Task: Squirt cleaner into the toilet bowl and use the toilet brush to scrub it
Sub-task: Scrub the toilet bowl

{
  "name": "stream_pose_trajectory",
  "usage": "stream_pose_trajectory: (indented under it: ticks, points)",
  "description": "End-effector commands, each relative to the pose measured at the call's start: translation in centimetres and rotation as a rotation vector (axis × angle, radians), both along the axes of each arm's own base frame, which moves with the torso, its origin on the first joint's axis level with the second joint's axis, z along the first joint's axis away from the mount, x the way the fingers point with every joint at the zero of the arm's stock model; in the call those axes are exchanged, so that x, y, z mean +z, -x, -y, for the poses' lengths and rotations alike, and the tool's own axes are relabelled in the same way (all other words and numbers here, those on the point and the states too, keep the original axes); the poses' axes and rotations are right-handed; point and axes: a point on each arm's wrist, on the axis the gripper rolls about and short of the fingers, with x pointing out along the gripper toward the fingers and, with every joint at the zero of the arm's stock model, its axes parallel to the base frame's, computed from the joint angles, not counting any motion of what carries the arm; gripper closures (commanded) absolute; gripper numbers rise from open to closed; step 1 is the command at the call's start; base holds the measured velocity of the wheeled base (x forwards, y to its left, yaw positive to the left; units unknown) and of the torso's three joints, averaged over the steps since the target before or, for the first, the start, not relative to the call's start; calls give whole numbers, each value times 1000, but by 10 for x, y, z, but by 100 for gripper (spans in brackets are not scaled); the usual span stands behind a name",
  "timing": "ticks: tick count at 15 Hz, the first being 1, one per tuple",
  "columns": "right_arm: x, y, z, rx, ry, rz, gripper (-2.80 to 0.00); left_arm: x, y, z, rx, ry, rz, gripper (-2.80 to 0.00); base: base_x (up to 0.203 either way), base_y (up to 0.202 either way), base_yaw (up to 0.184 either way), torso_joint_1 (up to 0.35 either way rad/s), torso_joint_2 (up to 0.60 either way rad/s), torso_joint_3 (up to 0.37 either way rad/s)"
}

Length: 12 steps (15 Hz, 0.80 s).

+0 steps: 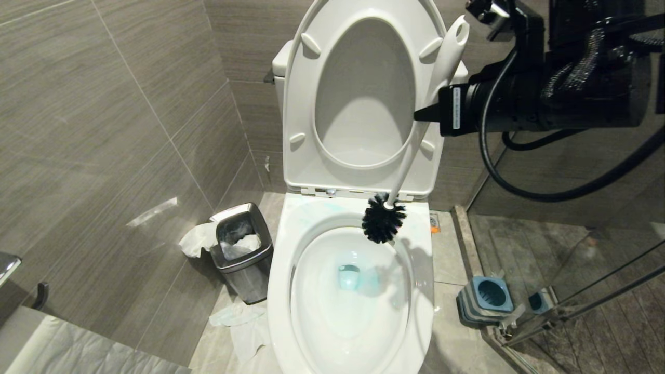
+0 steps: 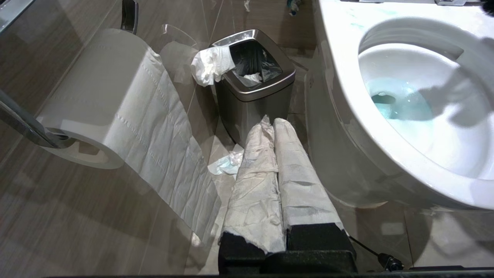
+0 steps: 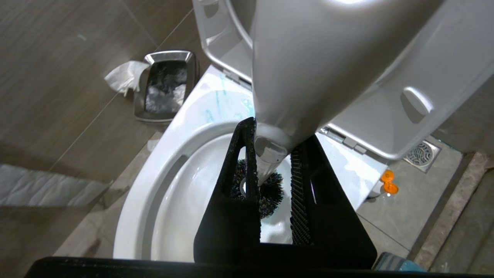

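Scrubbing step in hand, brush poised over bowl.
Left hand (image 2: 274,127) parked low, pressed shut and empty; right hand (image 3: 270,162) clamped on toilet brush (image 1: 384,221), bristles at twelve o'clock above toilet bowl (image 1: 280,270); next, lowering into blue-tinted water.

Toilet brush (image 1: 384,221) over toilet bowl (image 1: 280,291) rear rim; bin (image 1: 244,272) left; holder (image 1: 486,298) right.

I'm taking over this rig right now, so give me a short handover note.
Right hand: shut on the brush, head hanging above the back rim of the bowl.
Left hand: shut, paper-wrapped, parked low beside the bin, holding nothing.
Done: blue cleaner is in the bowl water and streaked on the rim; seat is up.
Left: lower the brush in and scrub.
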Motion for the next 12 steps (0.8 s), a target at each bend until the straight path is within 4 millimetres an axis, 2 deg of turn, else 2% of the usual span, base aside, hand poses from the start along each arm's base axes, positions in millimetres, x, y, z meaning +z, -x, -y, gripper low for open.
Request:
stream_pose_trajectory:
  ticks: [1, 4, 9, 12]
  points:
    - [-25, -31, -21, -19, 4, -14, 0, 0, 0, 0, 1, 0, -2, 0, 0, 0, 0, 0, 0, 0]
    - [-48, -52, -40, -39, -2, 4, 0, 0, 0, 0, 0, 0, -2, 0, 0, 0, 0, 0, 0, 0]
    - [-86, -59, -74, -30, 27, -75, 0, 0, 0, 0, 0, 0, -2, 0, 0, 0, 0, 0, 0, 0]
    - [-103, -68, -82, -36, 28, -73, 0, 0, 0, 0, 0, 0, -2, 0, 0, 0, 0, 0, 0, 0]
